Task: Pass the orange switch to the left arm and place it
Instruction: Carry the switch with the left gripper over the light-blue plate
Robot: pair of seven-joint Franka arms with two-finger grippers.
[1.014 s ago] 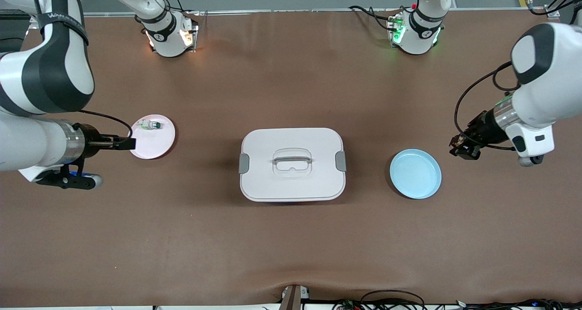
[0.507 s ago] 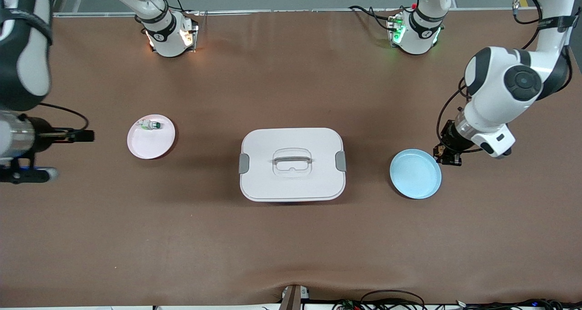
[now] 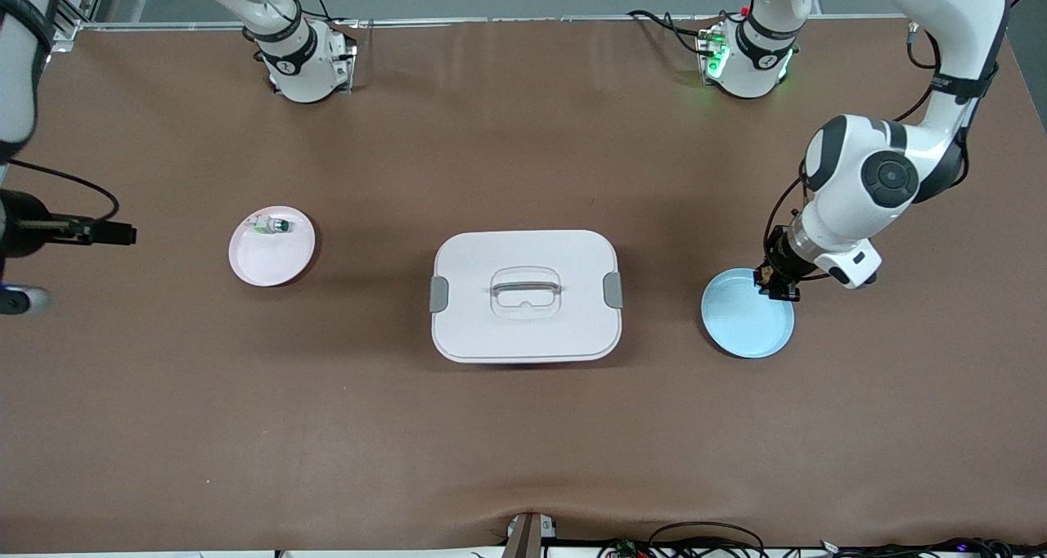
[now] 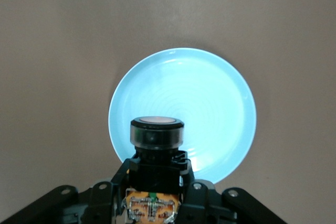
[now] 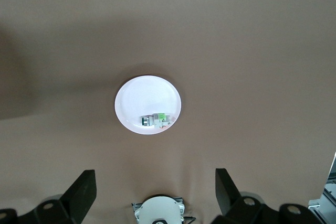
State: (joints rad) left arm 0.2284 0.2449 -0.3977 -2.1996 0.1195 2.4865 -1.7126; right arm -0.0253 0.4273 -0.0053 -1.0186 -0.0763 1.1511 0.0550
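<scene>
Gripped between the closed fingers of the left gripper (image 4: 155,195), the tiny black push-button orange switch (image 4: 156,153) is held in the air over the rim of the round pale-blue plate (image 3: 748,317), at the edge toward the left arm's end of the table. In the left wrist view its long axis is seen to run straight out from the fingers, with the round cap at the free end pointing away from the wrist and the orange-marked terminal end buried between the fingers. In that view the cap is shown in front of the blue plate. From the front view the switch (image 3: 769,279) is too small for its tilt to be judged.

The right gripper (image 3: 114,232) is held over the brown table covering (image 3: 523,443) near the right arm's end of the table, well apart from the round pink plate (image 3: 271,251). Its two black fingers (image 5: 84,190) are spread wide and nothing is held between them. On the pink plate a small whitish switch with a green cap (image 3: 271,226) is lying on its side, near the plate's edge farther from the front camera.

The large white rounded-rectangular plastic box (image 3: 525,296), with a recessed lid handle and grey side clips, is standing at the middle of the table between the two plates and is touched by neither arm.
</scene>
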